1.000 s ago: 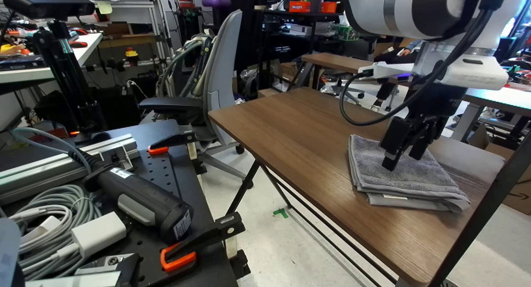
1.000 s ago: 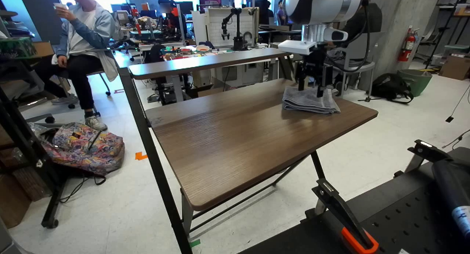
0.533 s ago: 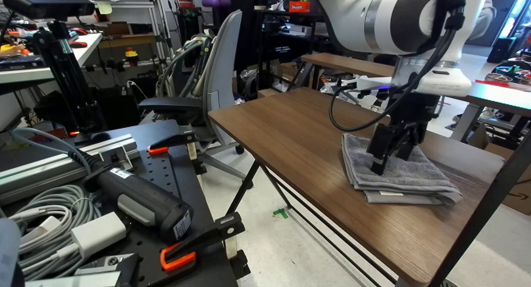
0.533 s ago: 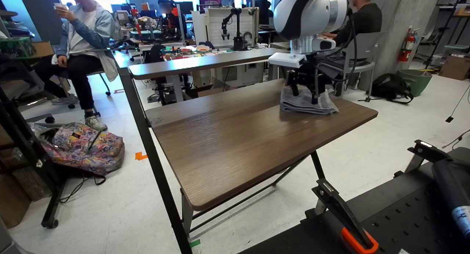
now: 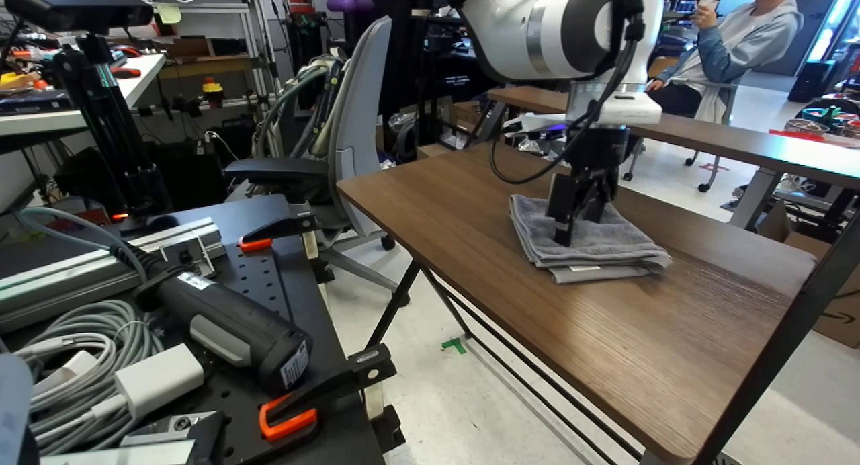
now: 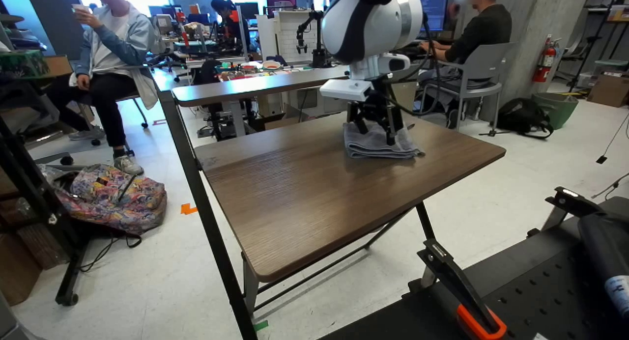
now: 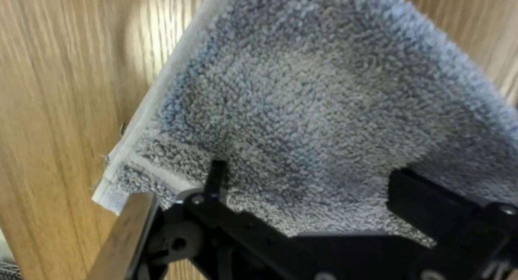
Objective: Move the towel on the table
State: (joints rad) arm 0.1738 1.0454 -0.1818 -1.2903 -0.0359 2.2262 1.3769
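Resting on the towel (image 5: pixel 625 243), my gripper (image 7: pixel 309 170) stands with its jaws spread well apart; between the fingers (image 7: pixel 218 172) the wrist view shows grey pile lying flat. The cloth is folded into a low stack directly beneath me, on the brown wooden top of the table (image 6: pixel 295 197), with bare wood beside it in both exterior views.

The containers are well apart from my work. In an exterior view a green bin (image 6: pixel 557 109) sits just beside a dark bag (image 6: pixel 523 119), and I cannot see what the bin holds. Farther right is a cardboard box (image 6: pixel 609 89), its contents hidden from me too. A seated person (image 6: pixel 113 45) holds up a small cup (image 6: pixel 80 8), its inside out of my sight. Near that person slumps a brightly patterned backpack (image 6: pixel 113 197).

As for how the towel lies, its outline is close to square, so I cannot name a long axis with confidence. In the wrist view a corner points to the lower left, and a hemmed edge runs from it toward the top, slanting across the wood grain. In an exterior view the stacked layers show on the side nearest that camera, where a pale label (image 5: pixel 584 269) peeps out.
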